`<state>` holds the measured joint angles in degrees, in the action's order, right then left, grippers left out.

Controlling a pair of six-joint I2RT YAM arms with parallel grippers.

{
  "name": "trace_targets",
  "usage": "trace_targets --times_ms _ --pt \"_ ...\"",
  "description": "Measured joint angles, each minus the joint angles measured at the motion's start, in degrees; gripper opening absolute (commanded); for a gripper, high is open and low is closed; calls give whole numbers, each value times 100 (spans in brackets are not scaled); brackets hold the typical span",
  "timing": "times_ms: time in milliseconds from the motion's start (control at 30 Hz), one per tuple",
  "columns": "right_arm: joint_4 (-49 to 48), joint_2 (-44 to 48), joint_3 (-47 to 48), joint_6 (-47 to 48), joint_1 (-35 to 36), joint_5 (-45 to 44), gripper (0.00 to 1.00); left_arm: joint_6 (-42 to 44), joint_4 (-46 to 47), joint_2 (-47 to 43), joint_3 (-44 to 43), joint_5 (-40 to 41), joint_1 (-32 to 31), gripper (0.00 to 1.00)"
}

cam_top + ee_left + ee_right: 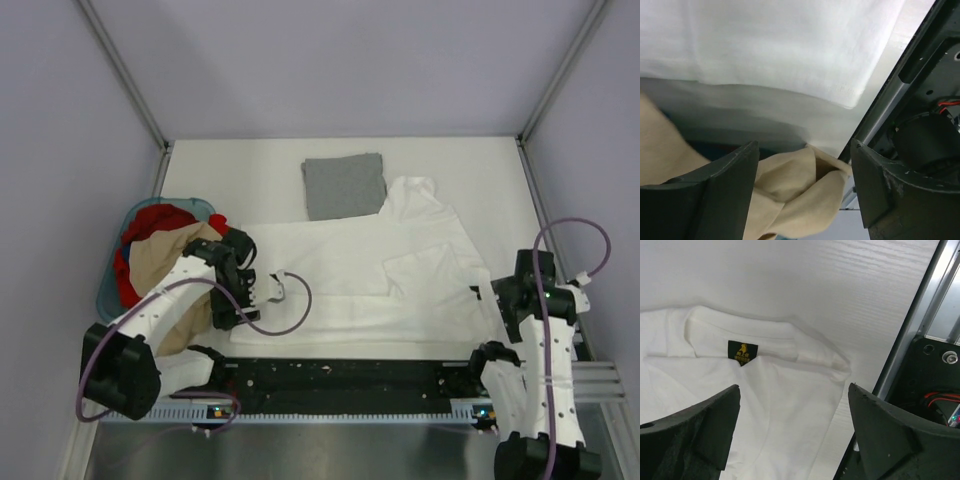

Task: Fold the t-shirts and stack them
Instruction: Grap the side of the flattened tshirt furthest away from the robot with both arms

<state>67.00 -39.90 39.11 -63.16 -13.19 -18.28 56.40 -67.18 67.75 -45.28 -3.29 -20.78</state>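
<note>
White t-shirt (350, 280) lies spread flat across the middle of the worktop (250, 170) in the top view, with the folded grey t-shirt (344, 186) touching its edge at 12 o'clock. A blue basket (104, 290) of red and tan clothes sits at 9 o'clock. The left tool (245, 290) hangs at the white shirt's 9 o'clock edge and the right tool (500, 295) at its 3 o'clock edge

Left wrist view: the left tool (804, 147) is spread wide and pinches nothing; tan cloth (795, 190) shows below between its fingers (725, 190), the white t-shirt (780, 45) hem towards 12 o'clock

Right wrist view: the right tool (792, 390) is spread too, empty, above the white t-shirt (715, 375); a dark collar label (742, 351) sits at 11 o'clock
</note>
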Motion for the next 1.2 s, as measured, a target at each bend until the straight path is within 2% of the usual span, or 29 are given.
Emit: trace_targets --times_ms 133,233,333,400,533,733,1033,1200 --pt "20 310 153 -304 -13 -507 87 162 -476 74 -855 -133 15 78" --pt "-581 435 468 81 -22 -667 78 63 -487 249 -1770 -186 94 63" --pt "-1993 317 612 949 -39 4 76 -151 -138 623 -2632 -184 271 49" --pt "-2776 -133 763 1469 -44 612 73 -321 44 1150 -3296 -181 428 47" --pt "-3685 -2175 1969 2577 122 1766 66 -529 315 2404 -4367 -179 658 55" --pt "-4207 -4610 3432 3668 656 2347 63 -516 623 3912 -5226 -144 962 65" --pt "-4223 -7600 5484 4044 813 3005 66 -417 713 5066 -5698 -162 1377 72" --pt "-4148 -8485 5991 3991 953 3202 66 -400 726 5488 -5914 -164 1462 72"
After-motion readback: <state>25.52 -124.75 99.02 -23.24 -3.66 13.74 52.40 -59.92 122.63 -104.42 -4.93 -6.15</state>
